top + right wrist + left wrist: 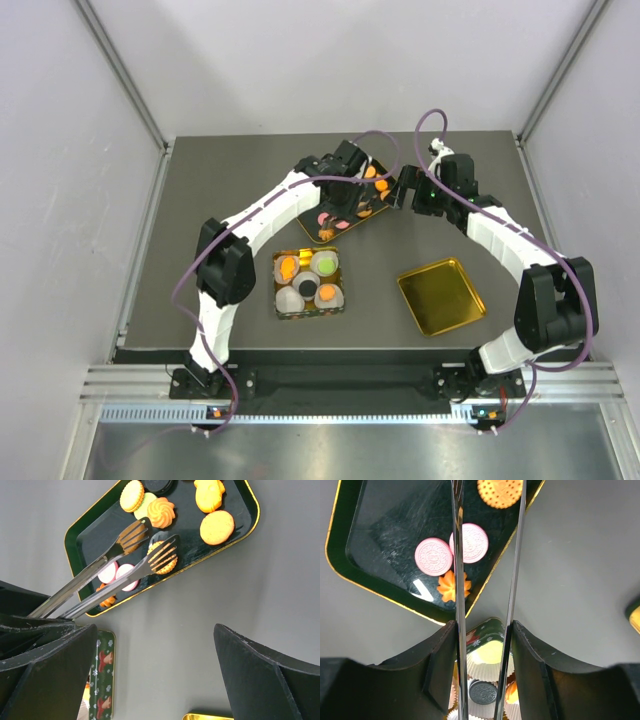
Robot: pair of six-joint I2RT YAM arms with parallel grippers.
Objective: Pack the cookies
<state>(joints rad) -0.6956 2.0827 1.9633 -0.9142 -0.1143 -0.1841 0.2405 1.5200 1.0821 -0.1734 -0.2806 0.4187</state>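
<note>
The cookies lie on a black gold-rimmed tray (312, 226): pink ones (434, 556), an orange swirl (454, 586) and several round orange ones (217, 527). My left gripper (484, 630) is part open around metal tongs (145, 550) and hovers over the tray's near end (345, 188). The tong tips stand apart, one above a ridged orange cookie (167, 564); nothing is held between them. My right gripper (155, 635) is open and empty, just right of the tray (405, 190). A Christmas tin (277, 292) holds white paper cups with a few cookies in them.
A gold lid (440, 296) lies open side up at the near right and shows at the bottom edge of the right wrist view (207, 716). The tin's decorated side (102, 675) is well to the near left of my right gripper. Grey walls enclose the dark table.
</note>
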